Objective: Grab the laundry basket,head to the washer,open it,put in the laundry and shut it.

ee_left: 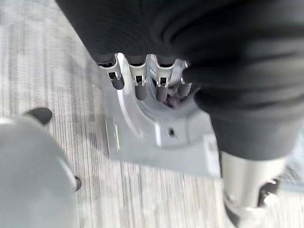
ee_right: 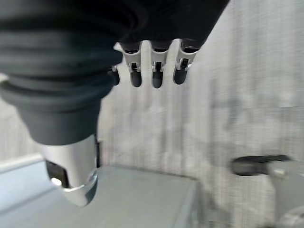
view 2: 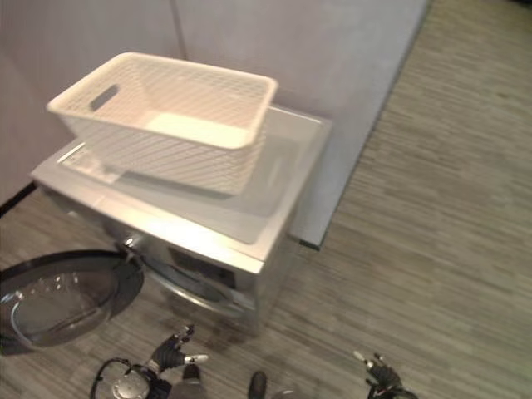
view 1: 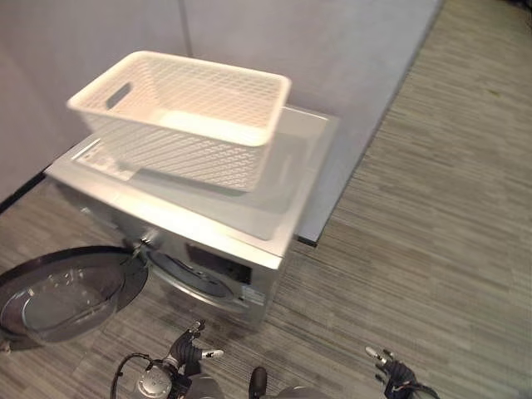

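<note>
Fingers of both the left hand (ee_left: 142, 80) and right hand (ee_right: 154, 71) are seen relaxed and grasping nothing, while beyond them the silver front-loading washer (view 1: 208, 224) is found with its round dark-rimmed glass door (view 1: 62, 291) swung open and the white lattice plastic laundry basket (view 1: 179, 112) set on top, apparently emptied, so shutting is judged left.

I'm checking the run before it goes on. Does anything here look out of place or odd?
Nothing is spilled or damaged. The basket sits askew on the washer and looks empty, and the door hangs wide open. Both the left hand and the right hand hang low, holding nothing.
</note>
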Controlling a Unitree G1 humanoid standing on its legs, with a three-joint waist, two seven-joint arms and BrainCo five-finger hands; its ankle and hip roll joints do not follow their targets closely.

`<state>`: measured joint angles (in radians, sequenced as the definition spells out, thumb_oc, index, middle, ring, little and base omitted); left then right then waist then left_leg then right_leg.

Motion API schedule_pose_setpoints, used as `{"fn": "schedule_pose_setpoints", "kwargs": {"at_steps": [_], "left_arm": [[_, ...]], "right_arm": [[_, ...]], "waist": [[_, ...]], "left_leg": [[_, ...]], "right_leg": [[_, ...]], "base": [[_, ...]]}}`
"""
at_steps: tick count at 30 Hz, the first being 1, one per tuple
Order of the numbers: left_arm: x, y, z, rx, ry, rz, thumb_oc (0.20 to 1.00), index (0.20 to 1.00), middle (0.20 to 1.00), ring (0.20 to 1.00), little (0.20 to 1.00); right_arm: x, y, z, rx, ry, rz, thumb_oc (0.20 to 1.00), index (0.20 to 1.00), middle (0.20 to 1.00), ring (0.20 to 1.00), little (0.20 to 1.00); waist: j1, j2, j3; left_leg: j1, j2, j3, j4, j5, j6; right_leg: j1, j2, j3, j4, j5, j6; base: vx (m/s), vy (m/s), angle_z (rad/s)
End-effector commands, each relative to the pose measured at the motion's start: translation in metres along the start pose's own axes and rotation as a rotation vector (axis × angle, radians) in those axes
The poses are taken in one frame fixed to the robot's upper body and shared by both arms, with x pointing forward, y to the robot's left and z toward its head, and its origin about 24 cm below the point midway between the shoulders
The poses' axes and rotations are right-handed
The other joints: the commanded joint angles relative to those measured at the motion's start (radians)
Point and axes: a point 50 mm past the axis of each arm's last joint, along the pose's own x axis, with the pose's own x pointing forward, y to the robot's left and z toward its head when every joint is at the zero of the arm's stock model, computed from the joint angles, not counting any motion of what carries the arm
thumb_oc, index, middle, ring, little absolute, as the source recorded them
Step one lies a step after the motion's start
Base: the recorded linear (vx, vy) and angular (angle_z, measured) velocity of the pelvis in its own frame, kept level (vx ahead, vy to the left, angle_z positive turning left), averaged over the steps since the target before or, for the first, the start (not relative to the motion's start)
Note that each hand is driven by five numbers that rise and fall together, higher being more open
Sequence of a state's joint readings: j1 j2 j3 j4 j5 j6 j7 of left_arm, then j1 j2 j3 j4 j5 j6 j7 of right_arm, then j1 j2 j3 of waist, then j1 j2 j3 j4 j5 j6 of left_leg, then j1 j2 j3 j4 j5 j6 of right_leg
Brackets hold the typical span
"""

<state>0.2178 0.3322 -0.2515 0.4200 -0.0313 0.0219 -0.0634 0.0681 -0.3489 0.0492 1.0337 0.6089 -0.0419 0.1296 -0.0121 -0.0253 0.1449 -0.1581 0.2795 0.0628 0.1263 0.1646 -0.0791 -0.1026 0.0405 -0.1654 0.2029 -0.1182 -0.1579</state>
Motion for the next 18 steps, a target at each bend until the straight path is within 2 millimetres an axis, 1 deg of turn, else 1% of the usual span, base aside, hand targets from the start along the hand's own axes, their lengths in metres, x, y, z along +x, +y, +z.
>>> {"fn": "schedule_pose_setpoints", "kwargs": {"at_steps": [1, 2, 3, 4, 7, 11, 13, 14, 17, 18], "left_arm": [[0.003, 0.014, 0.03, 0.039, -0.129, 0.014, 1.0, 1.0, 1.0, 1.0, 1.0], [0.005, 0.014, 0.033, 0.037, -0.138, 0.018, 1.0, 1.0, 1.0, 1.0, 1.0], [0.005, 0.014, 0.036, 0.039, -0.148, 0.016, 1.0, 1.0, 1.0, 1.0, 1.0], [0.006, 0.014, 0.038, 0.039, -0.153, 0.016, 1.0, 1.0, 1.0, 1.0, 1.0], [0.007, 0.014, 0.043, 0.054, -0.17, 0.005, 1.0, 1.0, 1.0, 1.0, 1.0], [0.008, 0.016, 0.043, 0.089, -0.16, 0.005, 1.0, 1.0, 1.0, 1.0, 1.0], [0.008, 0.019, 0.046, 0.099, -0.168, 0.011, 1.0, 1.0, 1.0, 1.0, 1.0], [0.009, 0.023, 0.047, 0.086, -0.17, 0.034, 1.0, 1.0, 1.0, 1.0, 1.0], [0.009, 0.026, 0.047, 0.082, -0.171, 0.043, 1.0, 1.0, 1.0, 1.0, 1.0], [0.01, 0.032, 0.053, 0.081, -0.185, 0.067, 1.0, 1.0, 1.0, 1.0, 1.0]], "right_arm": [[-0.003, -0.007, -0.011, -0.01, 0.028, -0.027, 1.0, 1.0, 1.0, 1.0, 1.0], [-0.004, -0.009, -0.014, -0.003, 0.043, -0.04, 1.0, 1.0, 1.0, 1.0, 1.0], [-0.004, -0.01, -0.016, -0.012, 0.054, -0.043, 1.0, 1.0, 1.0, 1.0, 1.0], [-0.004, -0.01, -0.017, -0.017, 0.061, -0.045, 1.0, 1.0, 1.0, 1.0, 1.0], [-0.004, -0.01, -0.02, -0.01, 0.072, -0.051, 1.0, 1.0, 1.0, 1.0, 1.0], [-0.003, -0.005, -0.018, 0.005, 0.064, -0.034, 1.0, 1.0, 1.0, 1.0, 1.0], [-0.001, 0.001, -0.019, -0.014, 0.072, -0.018, 1.0, 1.0, 1.0, 1.0, 1.0], [0.003, 0.012, -0.014, -0.06, 0.07, 0.016, 1.0, 1.0, 1.0, 1.0, 1.0], [0.005, 0.018, -0.011, -0.078, 0.07, 0.037, 1.0, 1.0, 1.0, 1.0, 1.0], [0.008, 0.029, -0.007, -0.098, 0.058, 0.075, 1.0, 1.0, 1.0, 1.0, 1.0]], "waist": [[-0.008, -0.035, -0.009], [-0.008, -0.037, -0.001], [-0.01, -0.037, -0.001], [-0.01, -0.037, 0.0], [-0.018, -0.031, -0.006], [-0.025, -0.022, -0.015], [-0.022, -0.025, -0.014], [-0.008, -0.022, -0.004], [0.002, -0.02, -0.004], [0.01, -0.014, 0.019]], "left_leg": [[-0.027, -0.012, 0.009, 0.025, 0.006, 0.014], [-0.049, -0.051, -0.036, 0.064, -0.005, 0.015], [-0.05, -0.062, -0.036, 0.077, -0.023, 0.017], [-0.053, -0.066, -0.034, 0.09, -0.033, 0.017], [-0.037, -0.07, -0.02, 0.075, -0.068, 0.019], [0.033, -0.085, 0.01, 0.043, -0.144, 0.028], [0.047, -0.093, 0.021, 0.032, -0.155, 0.033], [0.078, -0.099, 0.032, 0.01, -0.177, 0.045], [0.091, -0.097, 0.042, -0.014, -0.172, 0.049], [0.091, -0.083, 0.017, -0.026, -0.159, 0.049]], "right_leg": [[0.189, -0.028, 0.031, -0.237, -0.002, 0.161], [0.19, -0.033, 0.034, -0.234, 0.0, 0.16], [0.192, -0.038, 0.032, -0.234, 0.0, 0.162], [0.194, -0.039, 0.032, -0.231, 0.001, 0.163], [0.192, -0.049, 0.036, -0.215, -0.005, 0.169], [0.19, -0.086, 0.044, -0.175, -0.006, 0.195], [0.174, -0.098, 0.05, -0.154, -0.002, 0.203], [0.141, -0.106, 0.047, -0.107, -0.001, 0.216], [0.116, -0.111, 0.038, -0.075, 0.001, 0.222], [0.056, -0.121, 0.092, 0.077, -0.027, 0.254]], "base": [[-0.03, 0.035, -0.25], [-0.04, 0.063, 0.09], [-0.05, 0.086, -0.15], [-0.01, 0.088, -0.02], [0.04, 0.128, 0.02], [0.08, 0.186, -0.03], [0.01, 0.16, -0.18], [-0.04, 0.123, -0.24], [-0.07, 0.02, -0.57], [-0.09, -0.079, -0.26]]}}
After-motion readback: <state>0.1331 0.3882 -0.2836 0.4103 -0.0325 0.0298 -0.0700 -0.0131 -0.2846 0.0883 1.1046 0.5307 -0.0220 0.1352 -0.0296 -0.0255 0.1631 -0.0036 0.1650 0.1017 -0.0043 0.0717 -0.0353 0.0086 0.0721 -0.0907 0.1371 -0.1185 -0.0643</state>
